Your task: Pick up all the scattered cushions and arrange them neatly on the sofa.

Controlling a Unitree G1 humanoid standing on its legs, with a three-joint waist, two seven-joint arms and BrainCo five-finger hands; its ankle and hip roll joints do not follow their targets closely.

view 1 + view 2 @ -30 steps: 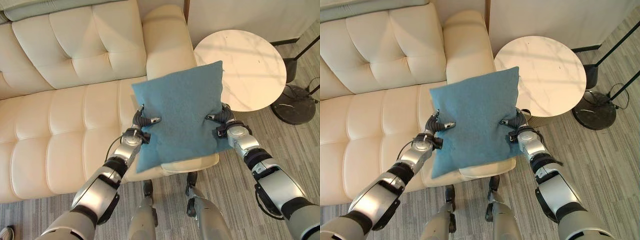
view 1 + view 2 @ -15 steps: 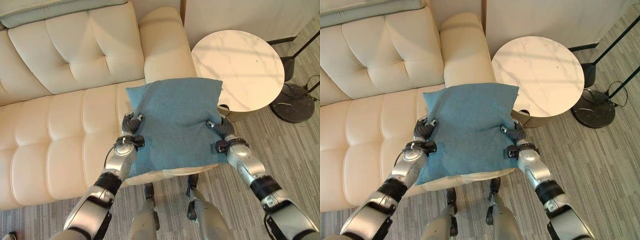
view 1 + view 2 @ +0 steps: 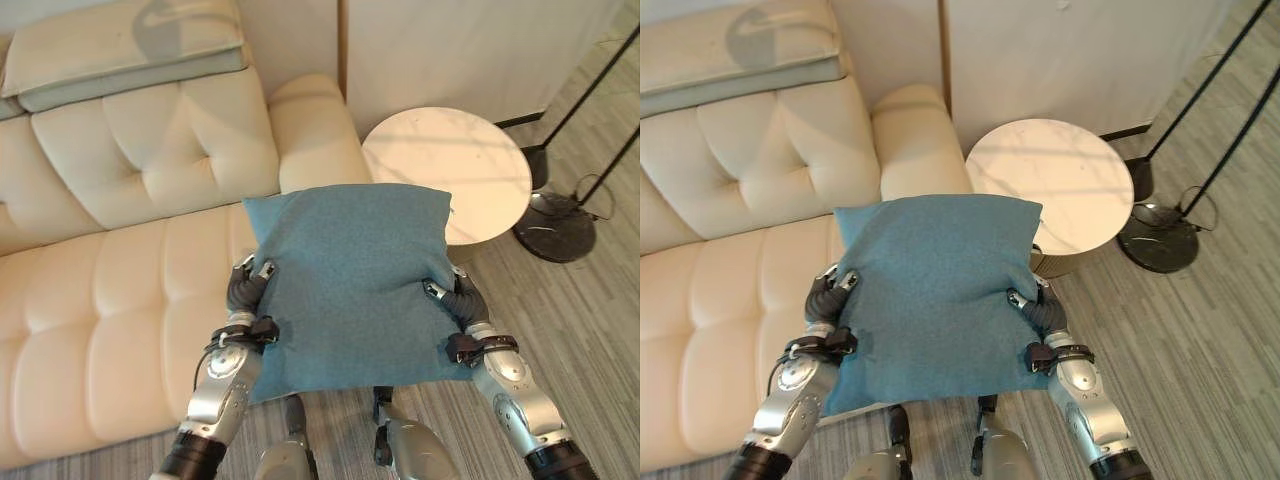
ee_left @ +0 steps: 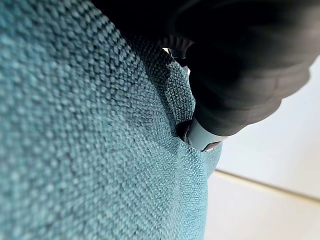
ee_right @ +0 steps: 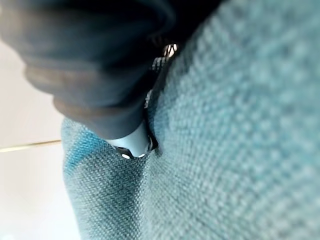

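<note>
A square teal cushion (image 3: 350, 280) hangs in the air in front of me, above the front edge of the cream sofa (image 3: 120, 300) and near its right armrest (image 3: 310, 130). My left hand (image 3: 245, 290) grips the cushion's left side, thumb curled onto its face. On the right side my right hand (image 3: 455, 300) pinches it the same way. In each wrist view the woven teal cloth (image 4: 75, 125) lies pressed against the hand, and a finger (image 5: 132, 142) digs into the fabric.
A round white side table (image 3: 450, 165) stands right of the armrest. A black floor-lamp base (image 3: 555, 228) with a thin pole sits further right. A pale grey-green flat cushion (image 3: 120, 50) lies on top of the sofa back.
The camera has tipped up and back, showing more of the sofa back and the wall. Both hands have raised the cushion and drawn it closer to me.
</note>
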